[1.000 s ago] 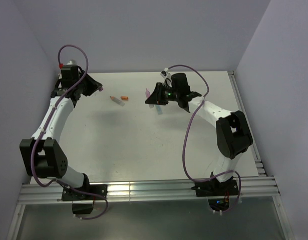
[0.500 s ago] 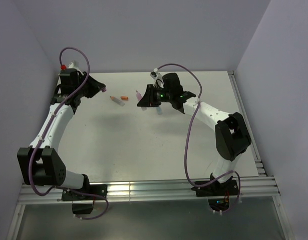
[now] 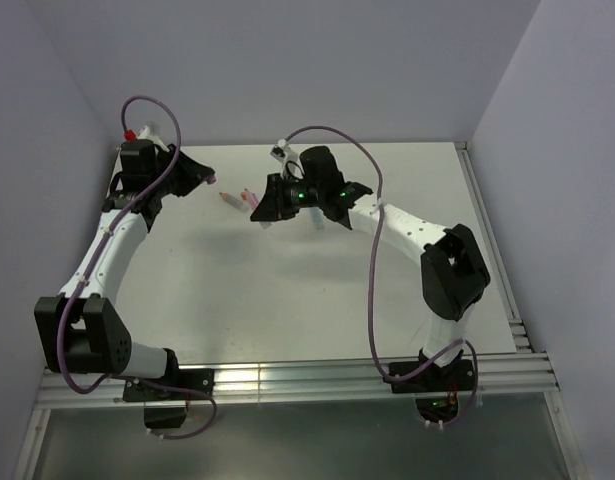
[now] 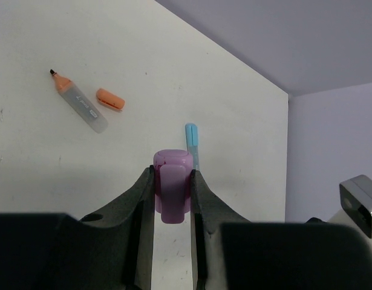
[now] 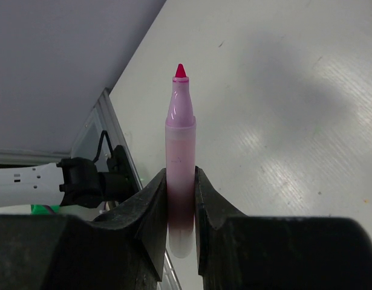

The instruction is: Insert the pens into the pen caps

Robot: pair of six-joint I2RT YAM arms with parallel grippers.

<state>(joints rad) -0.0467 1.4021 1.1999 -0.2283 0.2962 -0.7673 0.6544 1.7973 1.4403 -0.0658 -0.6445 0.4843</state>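
L gripper (image 4: 172,181) clamped tight on pink pen cap (image 4: 172,193), nr far-left corner of counter (image 4: 46,163). R gripper (image 5: 181,181) pinching pink pen (image 5: 180,139), red tip pointing out past fingers, by far edge. Orange pen (image 4: 78,104) & orange cap (image 4: 110,99) lie just apart nr far edge; blue pen (image 4: 192,140) further right.

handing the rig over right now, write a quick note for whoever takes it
Left gripper: shut on the pink cap.
Right gripper: shut on the pink pen, bare tip pointing away from the wrist.
On the table: orange pen, uncapped, with the orange cap beside it, not touching. The blue pen lies apart, capped.
Done: blue pen capped.
Left: join the pink pair, then the orange one.
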